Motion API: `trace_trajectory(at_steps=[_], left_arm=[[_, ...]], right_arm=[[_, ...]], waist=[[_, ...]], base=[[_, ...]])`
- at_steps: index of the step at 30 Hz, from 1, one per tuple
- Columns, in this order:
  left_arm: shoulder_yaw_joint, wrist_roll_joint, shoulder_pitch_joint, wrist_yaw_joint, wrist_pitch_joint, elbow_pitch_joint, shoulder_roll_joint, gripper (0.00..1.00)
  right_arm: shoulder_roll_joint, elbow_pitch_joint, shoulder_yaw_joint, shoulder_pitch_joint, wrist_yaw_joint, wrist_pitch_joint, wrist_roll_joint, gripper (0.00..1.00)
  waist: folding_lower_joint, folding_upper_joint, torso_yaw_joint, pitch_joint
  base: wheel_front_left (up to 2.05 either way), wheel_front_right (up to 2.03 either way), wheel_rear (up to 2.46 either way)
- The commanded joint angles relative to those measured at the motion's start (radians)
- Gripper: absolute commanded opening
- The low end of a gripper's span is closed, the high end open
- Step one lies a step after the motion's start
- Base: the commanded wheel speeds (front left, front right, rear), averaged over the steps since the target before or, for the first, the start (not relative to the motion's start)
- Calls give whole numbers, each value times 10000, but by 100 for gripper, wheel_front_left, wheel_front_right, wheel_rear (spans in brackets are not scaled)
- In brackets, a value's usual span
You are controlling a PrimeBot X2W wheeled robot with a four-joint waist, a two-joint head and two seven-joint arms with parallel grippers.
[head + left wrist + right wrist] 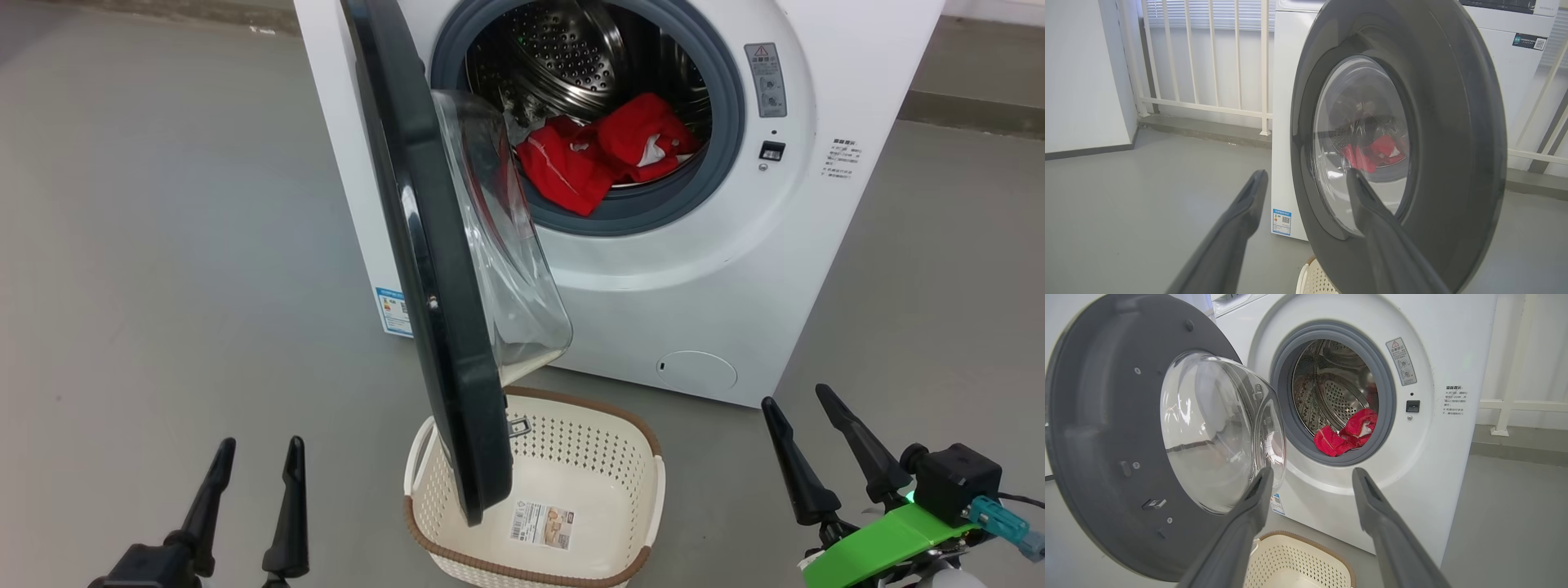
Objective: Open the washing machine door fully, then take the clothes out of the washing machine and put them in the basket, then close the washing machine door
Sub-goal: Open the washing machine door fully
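Both pairs spread wide, nothing held: left fingers [290,506] and right fingers [796,465] sit low, well short of the machine. Just ahead and right of the left fingers, the washing machine door [441,327] stands about half swung, edge-on to me. Its outer face is toward the left fingers, its glass bowl [506,245] toward the right ones. Between the two pairs, under the door's lower edge, is the basket [588,445], empty but for a label. Beyond the right fingers, red clothes [604,151] lie at the front lip of the drum [571,57] in the washing machine [702,278].

Step in hand, I reckon: finish opening the door. I'd put the left fingers on the door near the free edge, not on the glass, and swing it left in an arc about the hinge. Left fingers go right first, to the door, though they look to be in the swing path. Mind the latch hook [518,425] near the basket rim.
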Motion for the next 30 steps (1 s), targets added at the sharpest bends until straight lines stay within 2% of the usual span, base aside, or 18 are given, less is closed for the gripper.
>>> trace_trajectory(at_steps=[1,2,3,4,9,14,20,25,30], left_arm=[[327,67,-316,58,-76,-217,74,100],[317,53,-316,52,-76,-218,72,87],[294,61,-337,33,-76,-273,79,39],[275,55,-360,9,-76,-344,79,0],[129,214,-639,-92,-76,-899,158,0],[-118,418,-1308,-160,-76,-2117,116,0],[-1405,682,-2197,-414,1,-3164,11,0],[-2299,481,-2430,-478,417,-3304,-108,0],[-3027,-60,-2229,-453,691,-2610,-206,0]], right_arm=[[-115,-196,154,-352,-7,-62,29,100],[-117,-188,162,-363,-7,-62,35,100],[-118,-183,169,-370,-7,-62,41,100],[-117,-181,175,-374,-7,-62,47,100],[-110,-187,168,-372,-7,-63,71,100],[-98,-198,162,-323,-7,-63,106,100],[-57,-151,284,-272,-7,-63,170,100],[-42,-104,454,-353,-7,-63,258,100],[-41,-103,573,-501,-7,-63,360,100]], waist=[[0,0,-7,-2],[0,0,-12,-5],[0,0,-15,-10],[0,0,-16,-14],[0,0,0,-43],[0,0,38,-110],[0,0,38,-214],[0,0,-185,-211],[0,0,-481,-96]], base=[[0,0,0],[0,0,0],[0,0,0],[0,0,0],[0,0,0],[0,0,0],[0,0,0],[0,0,0],[0,0,0]])
